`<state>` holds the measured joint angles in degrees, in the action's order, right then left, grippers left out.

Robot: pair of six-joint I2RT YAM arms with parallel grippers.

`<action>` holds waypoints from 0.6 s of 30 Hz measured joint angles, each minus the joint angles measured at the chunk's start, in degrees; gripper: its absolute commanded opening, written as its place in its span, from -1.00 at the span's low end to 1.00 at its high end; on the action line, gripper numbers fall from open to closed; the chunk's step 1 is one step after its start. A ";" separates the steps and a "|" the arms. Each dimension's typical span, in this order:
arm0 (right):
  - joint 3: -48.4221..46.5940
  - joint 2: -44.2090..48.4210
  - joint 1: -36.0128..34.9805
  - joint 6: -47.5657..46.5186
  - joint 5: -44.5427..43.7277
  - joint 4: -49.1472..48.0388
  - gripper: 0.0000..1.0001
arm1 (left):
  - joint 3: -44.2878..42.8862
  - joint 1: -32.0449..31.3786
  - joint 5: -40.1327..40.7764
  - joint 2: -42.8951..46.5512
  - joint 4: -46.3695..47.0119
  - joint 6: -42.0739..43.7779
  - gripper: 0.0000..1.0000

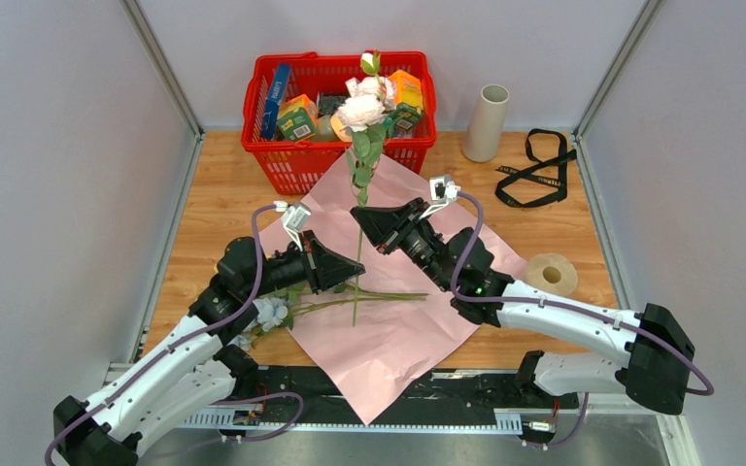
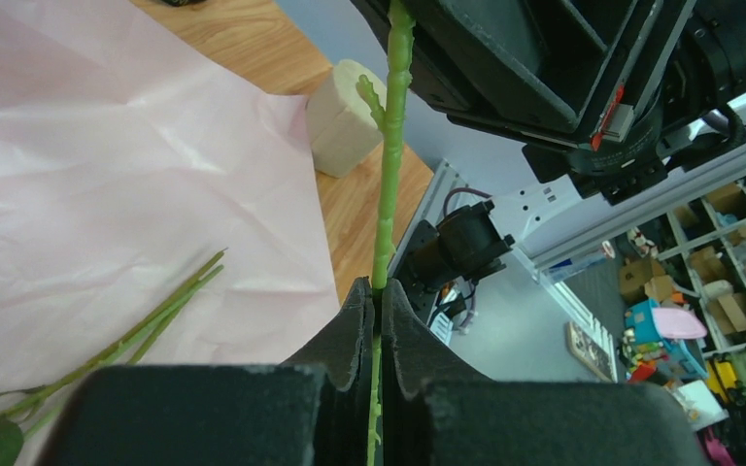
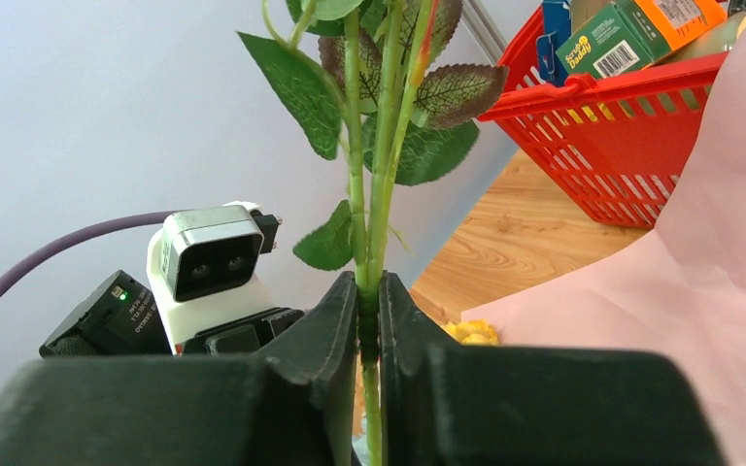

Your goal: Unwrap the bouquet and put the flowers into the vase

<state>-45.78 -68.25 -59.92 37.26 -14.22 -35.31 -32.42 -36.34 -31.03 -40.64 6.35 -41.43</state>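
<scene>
The bouquet's pink paper lies spread flat on the table. One of the flowers, with pale pink and white blooms, is held up over it, its long green stem pointing toward the near edge. My right gripper is shut on the stem just below the leaves. My left gripper is shut on the same stem lower down. More flowers lie on the paper: green stems, a light blue bloom and a yellow bloom. The beige vase stands upright at the back right.
A red basket of groceries stands at the back, right behind the raised blooms. A black ribbon lies on the wood right of the vase. A tape roll sits by the paper's right corner. Grey walls close in both sides.
</scene>
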 measured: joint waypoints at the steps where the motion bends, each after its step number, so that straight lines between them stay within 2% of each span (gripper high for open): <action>1: 0.02 0.00 0.00 -0.11 0.24 0.42 -0.41 | 0.00 0.00 0.46 0.15 -0.81 0.68 -1.00; 7: -0.94 0.74 1.38 -1.33 4.04 7.69 -0.04 | -0.48 0.33 5.07 3.45 -8.15 5.90 -1.00; 12: -4.94 0.79 6.08 -1.55 10.34 15.28 0.24 | -1.33 0.48 7.15 5.57 -12.50 10.38 -1.00; 16: -9.75 -0.57 9.55 -1.70 16.39 19.91 0.31 | -2.75 0.48 6.60 5.09 -14.62 13.40 -0.99; 18: -11.74 -1.77 10.38 -1.88 19.15 21.27 0.22 | -3.13 0.48 6.29 4.74 -15.21 14.21 -1.00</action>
<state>-57.52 -70.02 -49.54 35.38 4.93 -14.04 -35.55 -35.86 -24.73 -35.90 -8.86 -27.22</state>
